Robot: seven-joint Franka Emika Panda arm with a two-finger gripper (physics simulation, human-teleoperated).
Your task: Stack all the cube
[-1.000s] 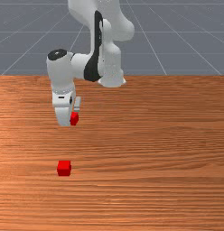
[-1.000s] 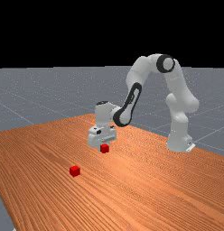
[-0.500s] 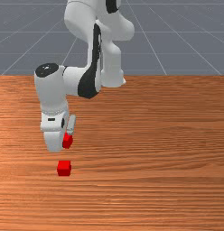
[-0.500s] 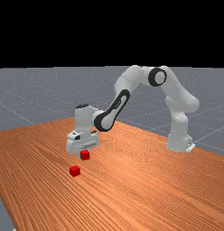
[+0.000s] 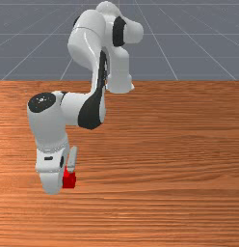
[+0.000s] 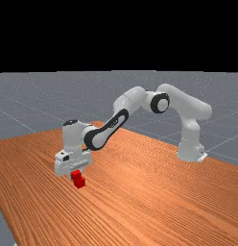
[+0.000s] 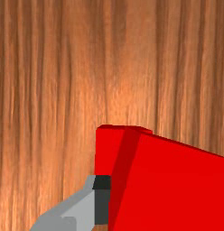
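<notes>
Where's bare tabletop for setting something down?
Bare wood stretches from the lower block to the front view's right edge, and on to its bottom edge. It is crowded at that block, where the pincer holds the upper block close above.

My front view faces the arm point(image 5: 46, 123) across the tabletop point(image 5: 165, 169), slanting down; my far view stands farther off, taking in the whole arm. My wrist view peers down close from its end; all three share the upper red cube point(image 7: 177, 189) and lower red cube point(image 7: 107, 151).
</notes>
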